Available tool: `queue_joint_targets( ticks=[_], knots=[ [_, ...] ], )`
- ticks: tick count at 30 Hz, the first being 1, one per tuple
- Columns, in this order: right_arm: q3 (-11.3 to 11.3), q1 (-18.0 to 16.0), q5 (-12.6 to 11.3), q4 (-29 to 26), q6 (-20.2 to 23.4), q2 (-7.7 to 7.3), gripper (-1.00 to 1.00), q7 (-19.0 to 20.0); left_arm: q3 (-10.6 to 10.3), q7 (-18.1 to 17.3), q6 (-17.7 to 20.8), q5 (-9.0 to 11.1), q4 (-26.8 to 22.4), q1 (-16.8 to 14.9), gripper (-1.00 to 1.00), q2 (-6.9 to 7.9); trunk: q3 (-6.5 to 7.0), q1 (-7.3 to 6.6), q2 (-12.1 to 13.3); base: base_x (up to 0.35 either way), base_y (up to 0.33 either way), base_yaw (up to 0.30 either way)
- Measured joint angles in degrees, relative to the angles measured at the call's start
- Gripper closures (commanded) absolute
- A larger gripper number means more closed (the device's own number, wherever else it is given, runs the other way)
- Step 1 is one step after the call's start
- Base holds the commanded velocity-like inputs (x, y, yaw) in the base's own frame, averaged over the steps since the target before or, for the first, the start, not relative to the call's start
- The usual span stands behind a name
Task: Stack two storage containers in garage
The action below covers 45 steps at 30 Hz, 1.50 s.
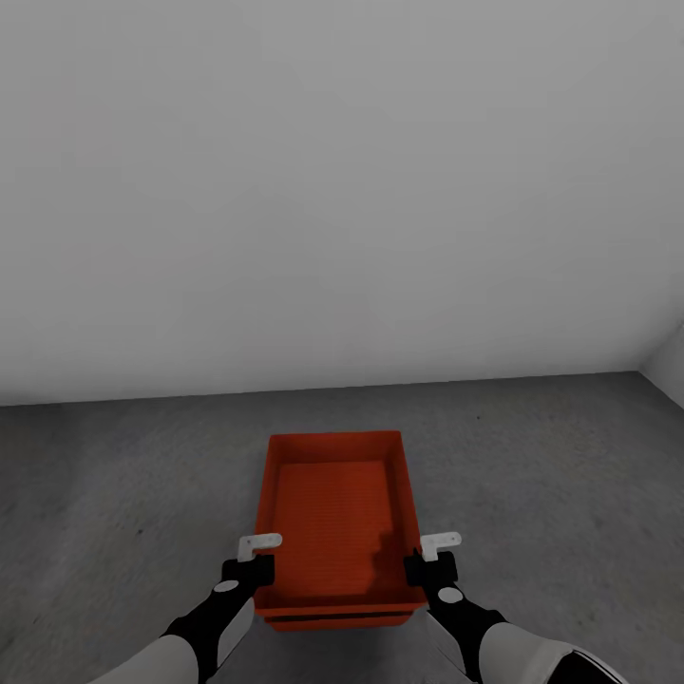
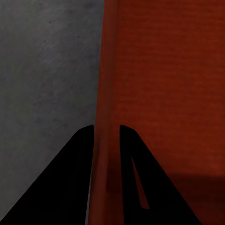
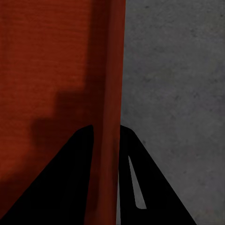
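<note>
An orange-red storage container (image 1: 332, 513) lies lengthwise in front of me over the dark grey floor (image 1: 114, 475) of the garage. My left gripper (image 1: 256, 562) straddles its left wall near the near end, and my right gripper (image 1: 429, 560) straddles its right wall. In the left wrist view the gripper (image 2: 106, 129) has the orange wall (image 2: 107, 93) pinched between its dark fingers. The right wrist view shows the same for the right gripper (image 3: 106, 127) on the opposite wall (image 3: 110, 70). A second orange-red edge (image 1: 332, 622) peeks out just under the container's near end.
A plain pale grey wall (image 1: 342, 190) rises behind the container, meeting the floor a short way beyond it. Another wall (image 1: 670, 366) forms a corner at the far right. Bare rough floor (image 3: 173, 93) lies on both sides of the container.
</note>
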Motion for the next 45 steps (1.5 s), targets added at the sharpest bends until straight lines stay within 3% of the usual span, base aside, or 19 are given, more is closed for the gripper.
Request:
queue_joint_targets(
  ticks=[10,21,29,38,45],
  knots=[
    [-0.03,0.0,0.01,0.0,0.09,0.01,1.0,0.0,0.0,0.01,0.1,0.01,0.0,-0.01,1.0,0.0,0.0,0.0,0.0,0.0,0.0,0.0],
    [0.0,0.0,-0.05,0.0,0.11,0.01,1.0,0.01,0.0,0.02,0.14,0.01,0.0,-0.01,1.0,0.0,-1.97,2.41,-4.4,0.0,0.0,0.0],
    [-0.03,0.0,0.04,-0.02,0.1,-0.01,1.0,0.01,0.01,0.01,0.08,0.01,0.0,0.0,1.0,-0.01,-1.97,2.42,-4.41,0.0,0.0,0.0],
    [-0.28,0.02,0.05,0.0,0.26,-0.01,1.0,0.05,-0.38,0.41,0.79,0.08,-0.41,-0.06,1.0,-0.03,-3.58,4.37,-8.02,0.0,0.0,0.0],
    [-0.36,0.01,0.12,-0.01,0.27,0.0,1.0,0.06,-0.4,0.45,0.79,0.09,-0.39,-0.07,1.0,-0.03,-3.59,4.37,-8.04,0.0,0.0,0.0]
  ],
)
